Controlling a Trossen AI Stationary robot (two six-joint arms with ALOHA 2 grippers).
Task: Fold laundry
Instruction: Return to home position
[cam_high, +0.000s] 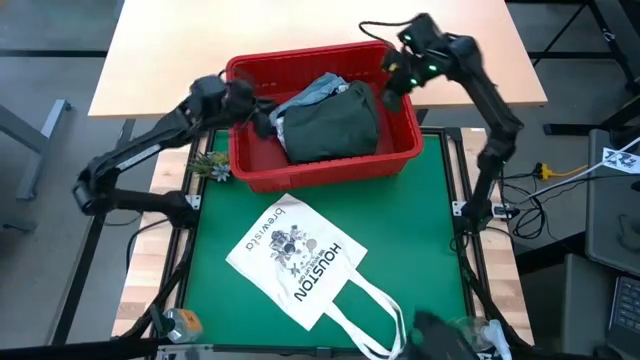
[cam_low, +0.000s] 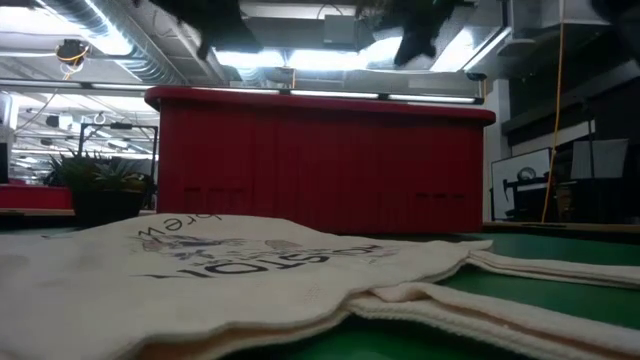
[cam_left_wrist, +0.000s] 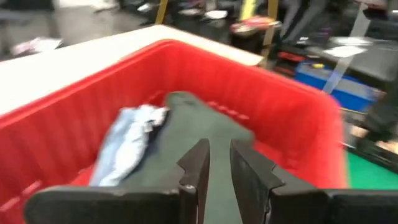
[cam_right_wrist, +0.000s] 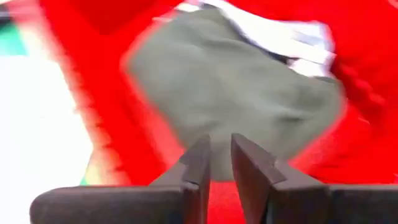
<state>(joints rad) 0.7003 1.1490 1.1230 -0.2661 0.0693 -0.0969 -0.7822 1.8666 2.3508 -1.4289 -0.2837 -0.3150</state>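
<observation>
Laundry — an olive garment (cam_high: 335, 128) partly covering light denim (cam_high: 312, 90) — lies in the red basket (cam_high: 300, 176) on the tabletop (cam_high: 425, 235); left gripper (cam_high: 263, 119) and right gripper (cam_high: 392, 86) hover at its ends, jaws closed, empty.

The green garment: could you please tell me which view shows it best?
The high view: it shows most of the green garment lying in the red basket. Each wrist view shows only part of it; the low view shows only the basket's wall.

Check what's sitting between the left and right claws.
High view: the folded olive green garment, light blue denim showing at its edge, both inside the red basket. The left claw is at the basket's left wall, right claw over its right rim.
</observation>
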